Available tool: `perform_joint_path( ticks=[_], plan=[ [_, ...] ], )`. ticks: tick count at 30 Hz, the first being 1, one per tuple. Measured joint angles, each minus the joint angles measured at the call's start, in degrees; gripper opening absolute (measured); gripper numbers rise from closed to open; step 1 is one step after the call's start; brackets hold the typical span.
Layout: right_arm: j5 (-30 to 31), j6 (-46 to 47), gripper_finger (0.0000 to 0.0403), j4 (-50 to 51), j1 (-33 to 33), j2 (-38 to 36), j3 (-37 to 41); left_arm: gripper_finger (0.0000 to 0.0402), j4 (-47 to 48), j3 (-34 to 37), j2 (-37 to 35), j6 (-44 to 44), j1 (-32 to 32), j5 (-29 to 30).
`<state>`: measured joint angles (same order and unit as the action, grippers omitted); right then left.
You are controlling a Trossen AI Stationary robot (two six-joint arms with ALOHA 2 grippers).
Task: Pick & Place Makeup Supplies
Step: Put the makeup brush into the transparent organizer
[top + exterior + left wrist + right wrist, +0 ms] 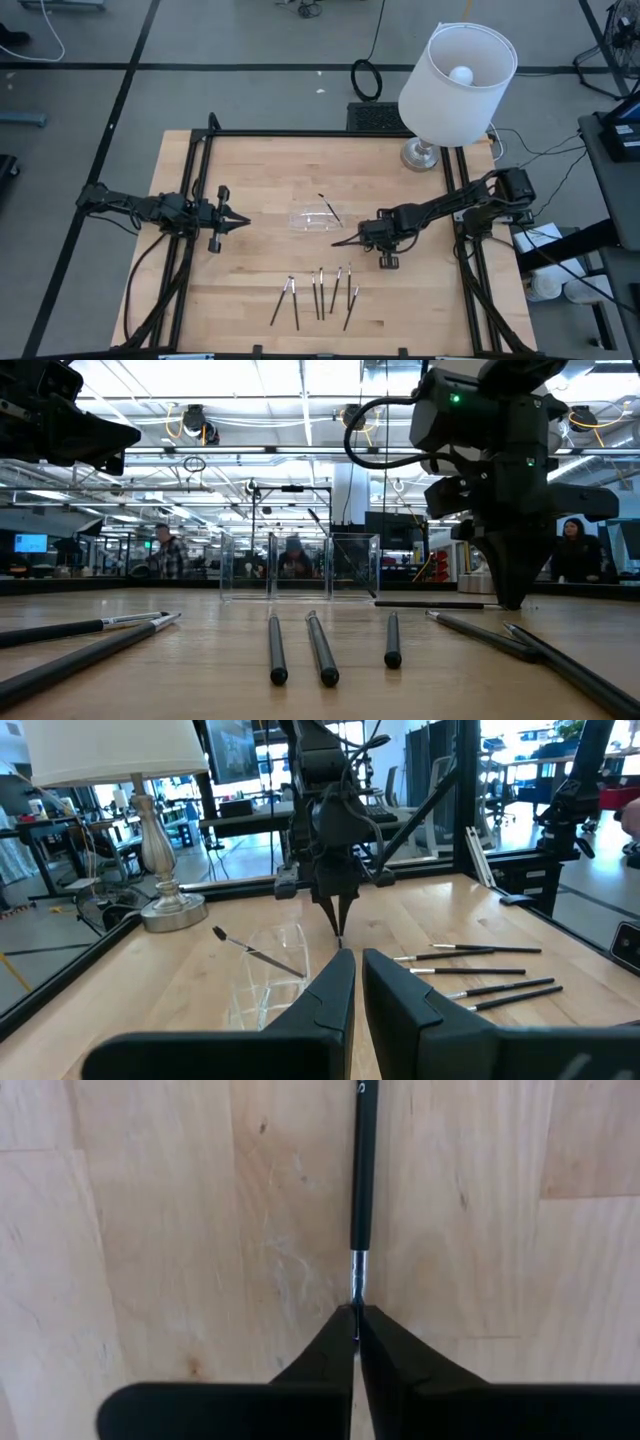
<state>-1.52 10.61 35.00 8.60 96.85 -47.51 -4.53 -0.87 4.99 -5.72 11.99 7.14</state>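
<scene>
You are only a little way into this job. One makeup stick [328,209] already leans in the clear tray [305,220] in the middle of the table [250,170], with its top end poking out over the rim. Your right gripper [338,242] is down at the wood, just beside the tray on its right side. Its two fingers are pinched together on the thin silvery end of a second stick [362,1180], which lies flat on the wood and points away from the fingers. So you have that one in your grip, but it looks like it is not lifted yet. Next it should go up and over the tray rim, and the grip is right at the tip, so I think it could swing or slip. Most of the work is left: the other sticks [318,294], about seven as far as I can count, lie in a loose row near the front edge of the table, well apart from the tray. Your left gripper [243,221] waits above the left part of the table, pointing toward the tray, with its fingers nearly together and nothing between them. A lamp [455,80] stands at the back of the table, out of your way.
</scene>
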Motion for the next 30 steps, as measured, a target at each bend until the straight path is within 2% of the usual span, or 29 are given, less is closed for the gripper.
perform_joint_path(
  ticks=[4, 9, 12, 15, 22, 30],
  plan=[
    [2.2, -1.1, 0.0001, 4.7, 0.5, 0.0, -2.6, 0.0031, 0.0, 0.0, 0.0, 0.0, 0.0, 0.0],
    [10.6, -4.2, 0.0000, 17.4, 2.7, 0.5, -10.9, 0.0031, 0.0, 0.0, 0.0, 0.0, 0.0, 0.0],
    [16.5, -5.5, 0.0000, 19.2, 3.6, 0.2, -16.8, 0.0031, 0.0, 0.0, 0.0, 0.0, 0.0, 0.1],
    [19.4, -6.1, 0.0000, 24.6, 4.4, 0.1, -20.8, 0.0031, 0.0, 0.0, 0.0, 0.0, 0.0, 0.3],
    [26.8, -9.4, 0.0001, 29.4, 5.9, 0.1, -27.7, 0.0031, 0.0, 0.0, 0.0, 0.0, 0.0, 0.3],
    [41.3, -13.8, 0.0001, 36.0, 6.6, 0.0, -32.6, 0.0031, 0.0, 0.0, 0.0, 0.0, 0.0, 0.3]
  ],
)
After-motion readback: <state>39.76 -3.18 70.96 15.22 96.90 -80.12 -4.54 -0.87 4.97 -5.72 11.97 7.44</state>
